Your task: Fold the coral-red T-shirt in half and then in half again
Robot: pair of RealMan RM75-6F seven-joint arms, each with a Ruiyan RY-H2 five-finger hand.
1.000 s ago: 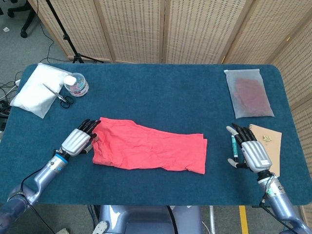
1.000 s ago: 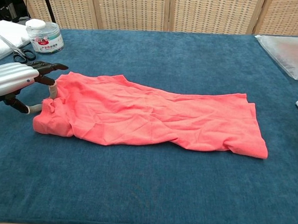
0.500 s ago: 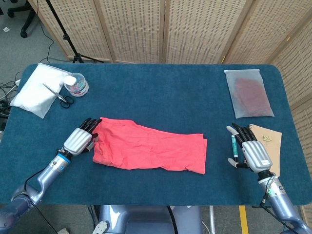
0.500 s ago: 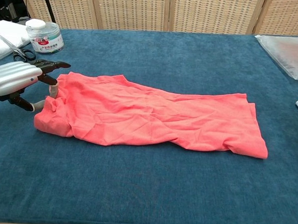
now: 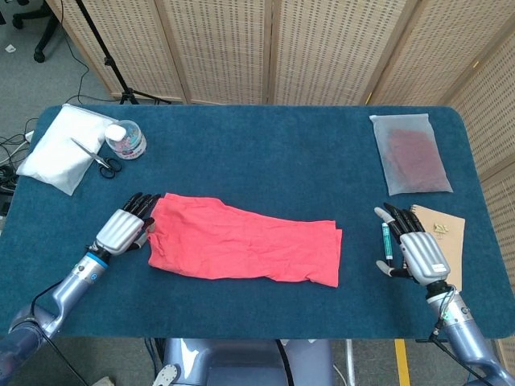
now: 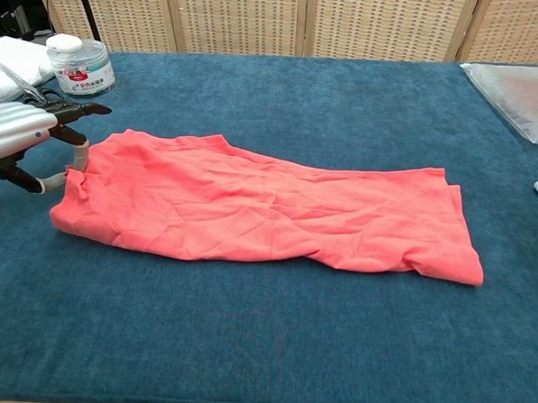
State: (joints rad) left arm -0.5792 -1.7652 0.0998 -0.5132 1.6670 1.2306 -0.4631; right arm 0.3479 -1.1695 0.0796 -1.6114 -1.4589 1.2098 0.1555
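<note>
The coral-red T-shirt (image 5: 245, 247) lies folded into a long strip across the middle of the blue table (image 5: 265, 153), also filling the chest view as the T-shirt (image 6: 268, 210). My left hand (image 5: 121, 230) is at the strip's left end and pinches its edge between thumb and fingers; the chest view shows the left hand (image 6: 15, 134) with its thumb against the cloth. My right hand (image 5: 412, 254) is held above the table far to the right of the shirt, fingers spread, holding nothing. Only a fingertip of it appears in the chest view.
A green pen (image 5: 385, 239) lies just left of my right hand. A brown notebook (image 5: 445, 233) and a clear bag (image 5: 409, 153) with something dark red sit at the right. A white cloth (image 5: 63, 149), scissors (image 5: 101, 159) and a plastic jar (image 5: 126, 138) are at the back left.
My left hand has drawn back to the left, pulling the shirt's bunched left end out flatter and further left. The right hand has not moved.
</note>
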